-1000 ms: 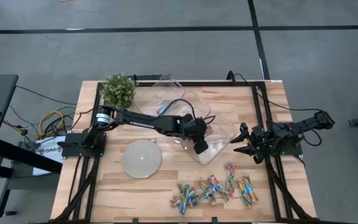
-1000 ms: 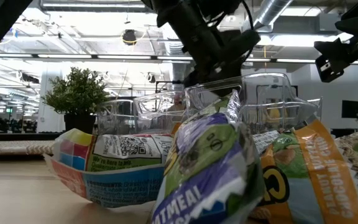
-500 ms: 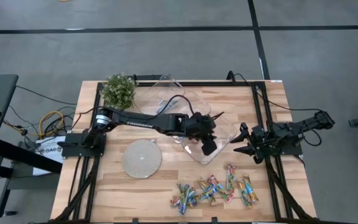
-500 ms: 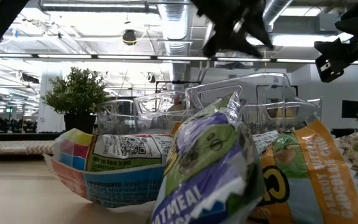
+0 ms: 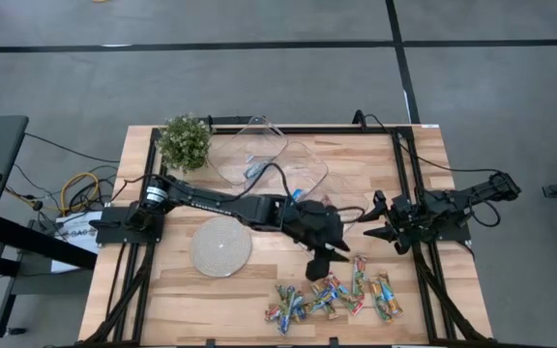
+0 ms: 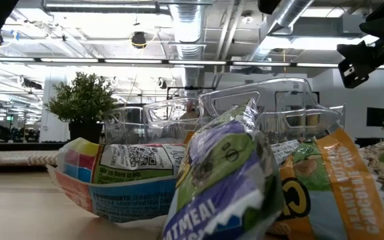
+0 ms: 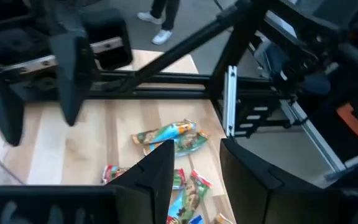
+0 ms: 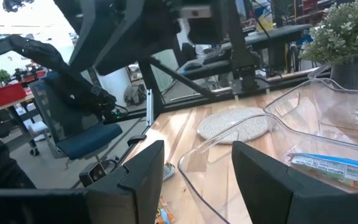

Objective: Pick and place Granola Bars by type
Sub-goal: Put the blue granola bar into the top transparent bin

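Note:
Several granola bars (image 5: 337,295) in mixed foil wrappers lie in a loose heap by the table's near edge; they fill the foreground of the low view (image 6: 225,180). My left gripper (image 5: 317,273) hovers open just on the far side of the heap, slanting down at it, with bars showing beyond its fingers (image 7: 196,186). A blue-and-white bar (image 8: 331,167) lies in a clear tray (image 8: 241,155). My right gripper (image 5: 370,217) waits open at the table's right side.
Two clear trays (image 5: 249,150) (image 5: 307,174) stand at the back middle. A potted plant (image 5: 184,141) is at the far left corner and a round grey woven disc (image 5: 221,246) at the left. Black frame rails (image 5: 409,174) run along the table's sides.
My left gripper has risen from over the clear tray, out of the top of the low view. It has swung toward the table's near edge and now stands beside the bar heap. Its fingers have tipped from pointing down toward level. The bars have not moved.

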Controlling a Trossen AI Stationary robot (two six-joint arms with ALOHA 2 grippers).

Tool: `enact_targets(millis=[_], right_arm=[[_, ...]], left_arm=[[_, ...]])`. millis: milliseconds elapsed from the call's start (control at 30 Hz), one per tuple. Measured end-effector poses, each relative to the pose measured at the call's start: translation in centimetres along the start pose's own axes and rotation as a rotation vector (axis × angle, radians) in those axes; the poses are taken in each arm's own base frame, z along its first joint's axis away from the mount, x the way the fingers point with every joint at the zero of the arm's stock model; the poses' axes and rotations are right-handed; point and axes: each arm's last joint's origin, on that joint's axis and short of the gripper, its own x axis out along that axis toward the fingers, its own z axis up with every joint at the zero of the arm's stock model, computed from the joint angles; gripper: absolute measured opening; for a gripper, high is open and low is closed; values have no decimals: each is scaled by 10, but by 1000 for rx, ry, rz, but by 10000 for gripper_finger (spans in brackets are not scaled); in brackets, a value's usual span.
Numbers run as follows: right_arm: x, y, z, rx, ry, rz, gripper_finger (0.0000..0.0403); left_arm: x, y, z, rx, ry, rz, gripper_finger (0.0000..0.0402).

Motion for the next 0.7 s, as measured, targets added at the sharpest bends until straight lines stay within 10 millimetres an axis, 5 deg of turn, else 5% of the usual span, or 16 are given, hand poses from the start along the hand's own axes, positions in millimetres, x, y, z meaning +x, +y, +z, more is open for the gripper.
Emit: enact_targets(millis=[167, 700], right_arm=[[0, 0, 0, 0, 0, 0, 184], [0, 0, 0, 0, 0, 0, 184]], left_arm=[[3, -18, -3, 19, 6, -66, 121], [7, -135, -36, 111, 75, -245, 121]])
